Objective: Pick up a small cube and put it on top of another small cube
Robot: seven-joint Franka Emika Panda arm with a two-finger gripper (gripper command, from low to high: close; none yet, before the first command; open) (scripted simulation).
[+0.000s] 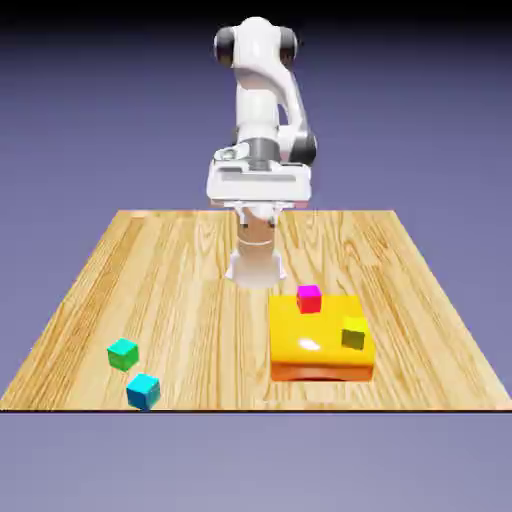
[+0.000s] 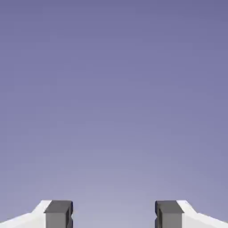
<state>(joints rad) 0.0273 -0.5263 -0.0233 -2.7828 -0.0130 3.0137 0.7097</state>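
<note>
We find one raised support on the wooden table: a yellow-orange block lying toward the exterior view's right, low and flat, with a slightly darker orange front face. It is a platform, not a vessel. Two small cubes stand on its top. A magenta cube sits at the far edge, near its middle as the exterior view shows it. An olive cube sits nearer the front and toward the right edge. The two are apart and do not touch.

Two further cubes rest directly on the table at the exterior view's left, near the front edge: a green cube and, just beside it and closer to the front, a teal cube. We see a narrow gap between them. Both are well apart from the block.

Nothing lies between the arm and any cube. All four cubes sit flat on one face, turned slightly against the table's edges; being cubes, they show no long axis.

The gripper is held high above the table's far middle. In the hand view its two grey fingertips stand spread wide, with only plain backdrop between them; it holds nothing.
</note>
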